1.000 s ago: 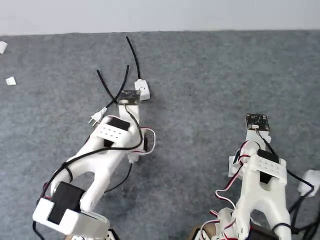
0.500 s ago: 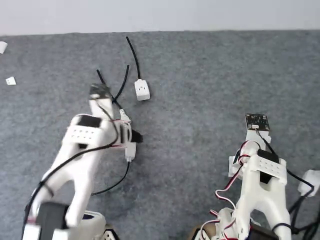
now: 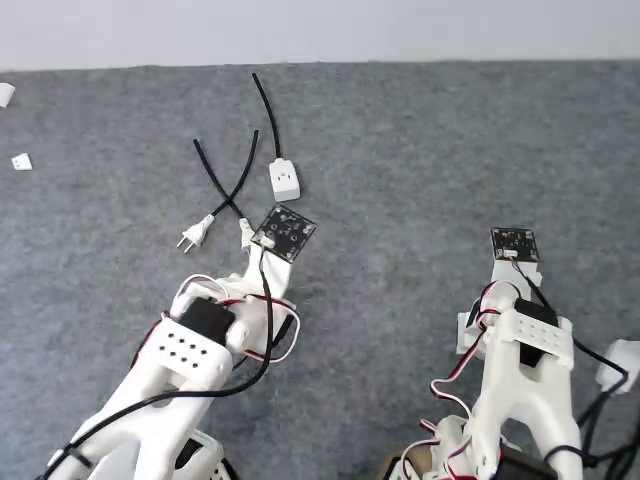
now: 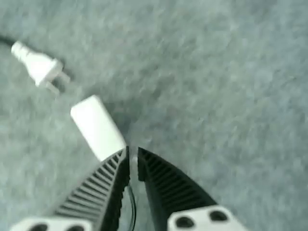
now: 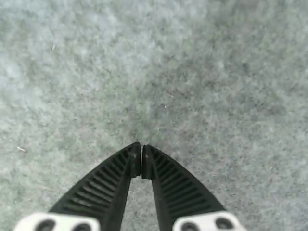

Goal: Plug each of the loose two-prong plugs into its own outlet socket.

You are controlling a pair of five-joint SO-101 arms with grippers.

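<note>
- Left gripper point(image 4: 133, 153): jaws all but together, gripping nothing.
- Outlet socket point(image 4: 98, 129): on the grey carpet point(image 3: 400, 150), just beside the fingertips, at about 12 o'clock from the gripper.
- Nearer plug point(image 3: 246, 232): at about 11 o'clock, close by, unplugged.
- Second plug point(image 3: 196, 236): farther out at 9 o'clock, unplugged.
- Right gripper point(image 5: 141, 159): closed, empty, well apart at 3 o'clock.

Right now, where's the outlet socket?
High view: the outlet socket lies left of centre, just beyond the left arm's wrist board, beside the crossed black cords.
</note>
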